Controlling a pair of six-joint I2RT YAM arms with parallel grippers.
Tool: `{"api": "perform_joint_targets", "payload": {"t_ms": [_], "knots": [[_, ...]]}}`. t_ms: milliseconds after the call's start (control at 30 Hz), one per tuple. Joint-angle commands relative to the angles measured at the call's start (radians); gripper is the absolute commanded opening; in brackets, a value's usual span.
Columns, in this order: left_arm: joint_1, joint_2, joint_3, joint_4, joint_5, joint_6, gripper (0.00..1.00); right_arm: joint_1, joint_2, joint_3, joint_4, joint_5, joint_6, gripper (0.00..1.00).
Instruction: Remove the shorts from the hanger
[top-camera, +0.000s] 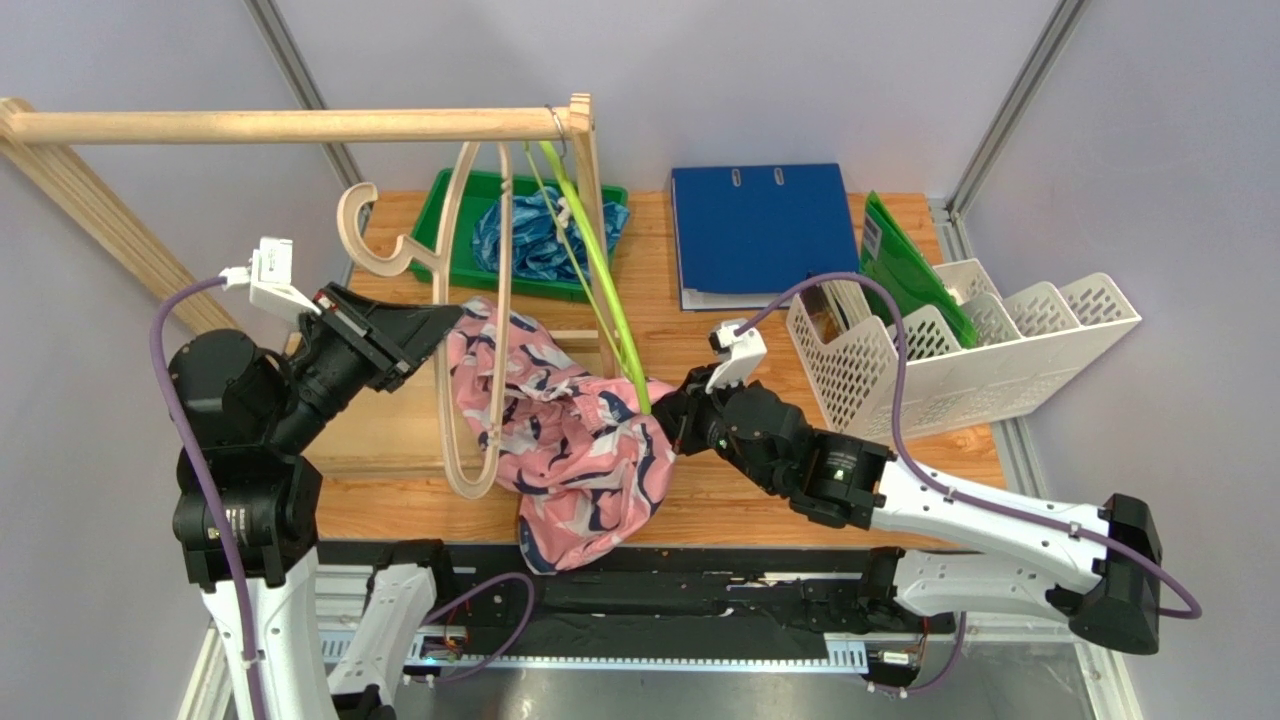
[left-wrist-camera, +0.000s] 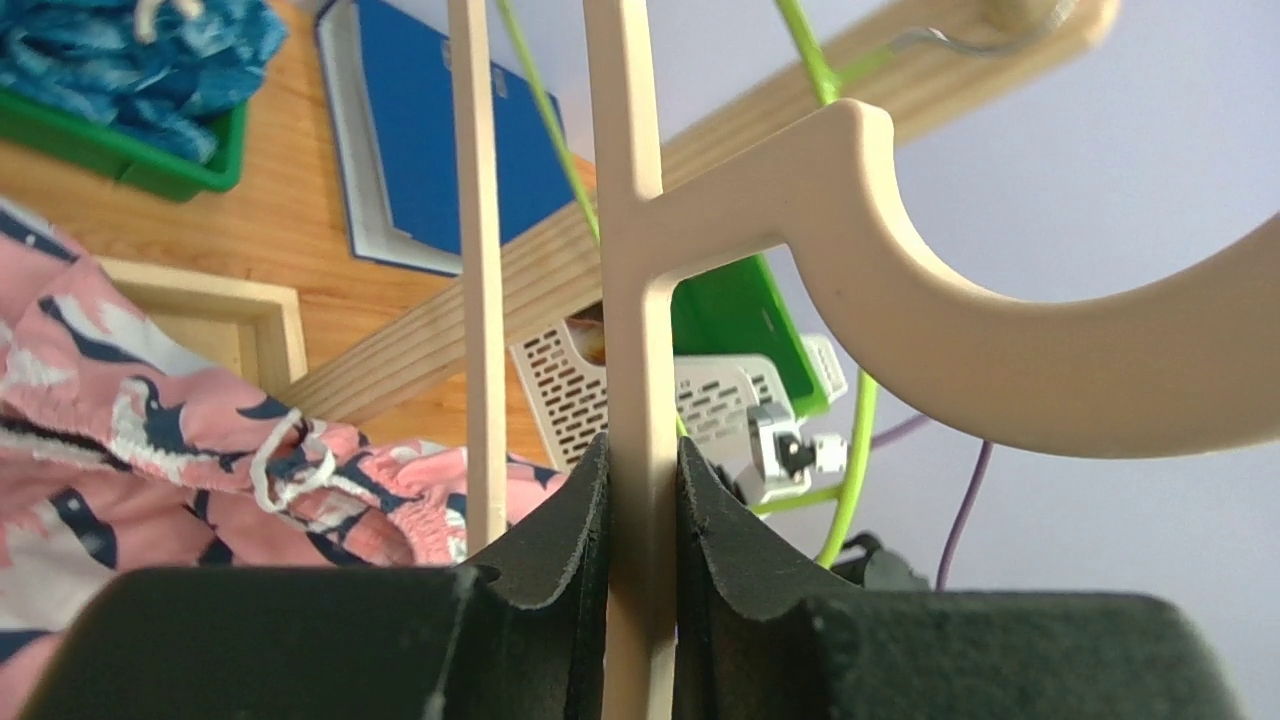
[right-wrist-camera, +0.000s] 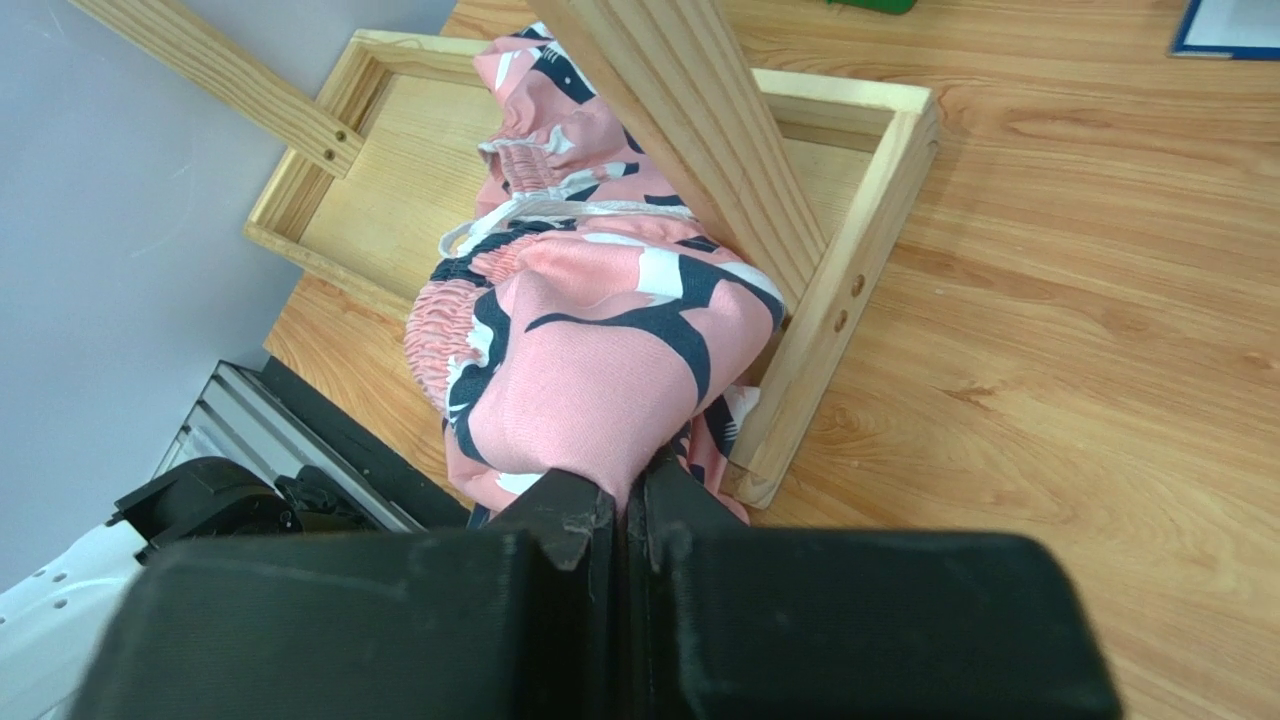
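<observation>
From above, the pink shorts (top-camera: 579, 450) are off our hanger (top-camera: 466, 375) and sag from our right gripper. Left wrist: our left gripper (left-wrist-camera: 639, 465) clamps the hanger's stem. Right wrist: our right gripper (right-wrist-camera: 624, 510) pinches bunched fabric, which we judge soft, light

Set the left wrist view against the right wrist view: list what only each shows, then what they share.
Only left wrist: the left gripper clamped on the beige hanger, the blue-teal shorts, the white file rack. Only right wrist: the right gripper pinching the pink shorts. Both: the pink shorts and the wooden table.
</observation>
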Motion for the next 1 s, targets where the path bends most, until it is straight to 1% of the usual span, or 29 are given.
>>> {"api": "perform_joint_targets", "payload": {"t_ms": [0,133,200,333,367,467,633,700,733,767,833,967], "knots": [[-0.027,0.042,0.053,0.143,0.135,0.203,0.0,-0.006,-0.069,-0.012,-0.019,0.057,-0.016,0.0],[-0.041,0.057,0.089,0.14,0.128,0.255,0.0,-0.009,-0.114,-0.028,-0.045,0.072,-0.02,0.0],[-0.04,0.079,0.133,0.128,0.123,0.263,0.0,-0.009,-0.14,-0.035,-0.062,0.08,-0.018,0.0],[-0.04,0.178,0.252,0.08,0.12,0.292,0.0,-0.011,-0.184,-0.037,-0.091,0.101,-0.026,0.0],[-0.041,0.188,0.263,0.073,0.091,0.293,0.0,-0.011,-0.198,-0.037,-0.094,0.103,-0.027,0.0],[-0.041,0.226,0.283,0.07,0.069,0.293,0.0,-0.011,-0.218,-0.034,-0.112,0.118,-0.033,0.0],[-0.052,0.301,0.285,0.108,0.095,0.25,0.0,-0.014,-0.276,-0.032,-0.132,0.159,-0.055,0.0],[-0.087,0.326,0.288,0.126,0.083,0.25,0.0,-0.017,-0.299,-0.032,-0.136,0.17,-0.066,0.0],[-0.086,0.333,0.288,0.123,0.074,0.253,0.0,-0.019,-0.304,-0.031,-0.142,0.178,-0.07,0.0],[-0.124,0.341,0.287,0.125,0.06,0.255,0.0,-0.019,-0.309,-0.031,-0.146,0.182,-0.073,0.0],[-0.162,0.346,0.264,0.125,0.046,0.26,0.0,-0.025,-0.319,-0.026,-0.165,0.188,-0.076,0.0],[-0.173,0.315,0.201,0.125,-0.004,0.266,0.0,-0.031,-0.324,-0.012,-0.201,0.211,-0.078,0.0]]}}
